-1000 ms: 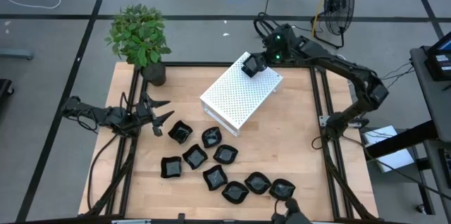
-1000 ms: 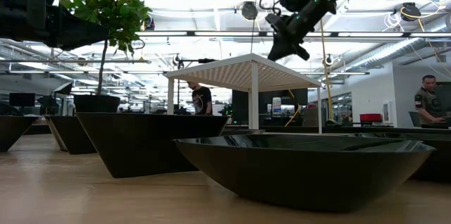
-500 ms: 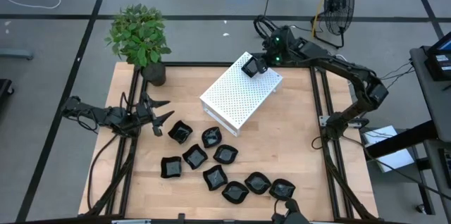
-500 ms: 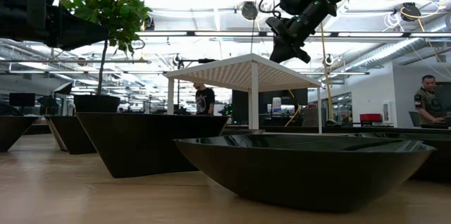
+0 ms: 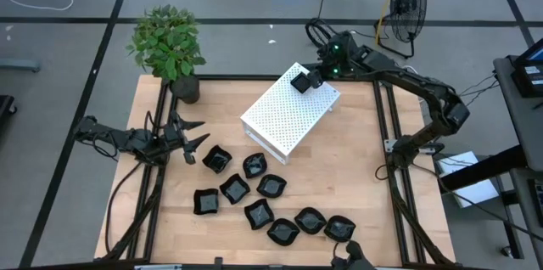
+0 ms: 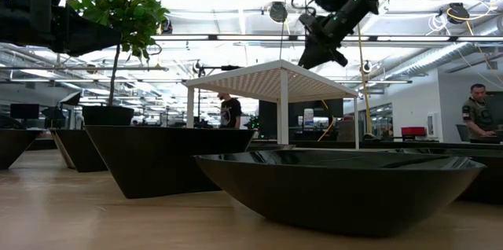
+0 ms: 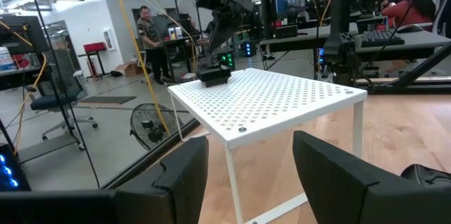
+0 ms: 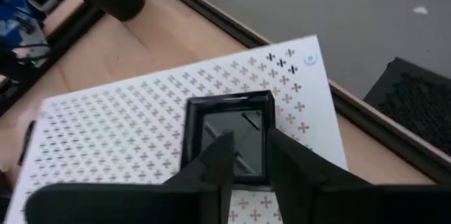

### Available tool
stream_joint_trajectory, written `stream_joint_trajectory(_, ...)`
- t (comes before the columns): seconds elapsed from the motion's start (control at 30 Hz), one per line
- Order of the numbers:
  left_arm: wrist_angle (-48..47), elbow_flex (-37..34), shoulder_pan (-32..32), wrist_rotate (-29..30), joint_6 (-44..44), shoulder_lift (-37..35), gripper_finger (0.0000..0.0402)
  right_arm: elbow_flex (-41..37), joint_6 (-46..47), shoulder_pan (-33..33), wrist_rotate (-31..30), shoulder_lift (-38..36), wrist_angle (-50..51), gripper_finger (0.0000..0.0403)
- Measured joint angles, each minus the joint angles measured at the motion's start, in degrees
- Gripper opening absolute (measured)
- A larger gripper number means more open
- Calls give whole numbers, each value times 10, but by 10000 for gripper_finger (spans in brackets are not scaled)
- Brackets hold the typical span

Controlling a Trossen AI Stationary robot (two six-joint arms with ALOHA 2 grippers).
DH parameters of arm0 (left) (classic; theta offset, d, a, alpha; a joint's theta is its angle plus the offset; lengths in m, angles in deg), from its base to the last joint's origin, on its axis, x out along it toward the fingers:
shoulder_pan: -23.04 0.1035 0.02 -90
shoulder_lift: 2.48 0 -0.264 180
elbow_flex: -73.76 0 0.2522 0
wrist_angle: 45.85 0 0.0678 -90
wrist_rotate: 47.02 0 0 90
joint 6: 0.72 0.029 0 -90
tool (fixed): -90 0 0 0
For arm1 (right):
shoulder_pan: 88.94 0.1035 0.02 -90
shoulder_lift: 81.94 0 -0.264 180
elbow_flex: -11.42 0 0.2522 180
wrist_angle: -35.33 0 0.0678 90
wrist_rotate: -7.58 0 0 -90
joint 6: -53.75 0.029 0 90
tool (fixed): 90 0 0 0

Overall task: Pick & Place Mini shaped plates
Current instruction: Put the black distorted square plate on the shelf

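Several glossy black mini plates [image 5: 254, 194] lie on their bases on the near half of the wooden table, and two loom large in the low view [image 6: 338, 187]. One small square plate [image 5: 299, 80] sits flat on the far corner of the white perforated box [image 5: 284, 117]. My right gripper [image 8: 250, 150] hovers right over that plate [image 8: 225, 136], fingers slightly apart. One finger is over the plate's hollow and the other is outside its rim. My left gripper [image 5: 193, 134] waits open at the table's left edge. My right gripper comes at the square plate from above, slanting down. Its fingers [image 8: 222, 150] stand on either side of one side rim [image 8: 268, 122]. Whether they touch that rim I cannot tell. The plate lies flat on the box top [image 7: 213, 76].
A potted plant [image 5: 170, 45] stands at the table's far left corner. The white box lies diagonally across the table's far middle. Black frame rails [image 5: 386, 134] run along the left and right edges. Bare wood [image 5: 339, 168] shows right of the plates. People stand in the room beyond.
In the low view my right gripper has stayed at about the same height over the box. The square plate has stayed in the same place on the box top.
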Motion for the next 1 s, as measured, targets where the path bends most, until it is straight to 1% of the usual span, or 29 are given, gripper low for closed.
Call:
stream_joint_trajectory(0.1,0,0,0,0,0,0,212,0,-14,0,1,-35,12,86)
stream_joint_trajectory(0.2,0,0,0,0,0,0,212,0,-35,0,1,-86,46,88)
stream_joint_trajectory(0.33,0,0,0,0,0,0,212,0,-69,5,-2,-163,129,86)
stream_joint_trajectory(0.4,0,0,0,0,0,0,212,-13,-79,13,-2,-206,162,82)
stream_joint_trajectory(0.47,0,0,0,0,0,0,212,-43,-80,22,-2,-255,172,78)
stream_joint_trajectory(0.6,0,0,0,0,0,0,212,-132,-70,44,-2,-376,173,68)
stream_joint_trajectory(0.73,0,0,0,0,0,0,212,-227,-34,68,-1,-523,157,54)
stream_joint_trajectory(0.87,0,0,0,0,0,0,212,-311,10,92,2,-672,118,36)
stream_joint_trajectory(1.0,0,0,0,0,0,0,212,-374,20,102,-3,-789,110,11)
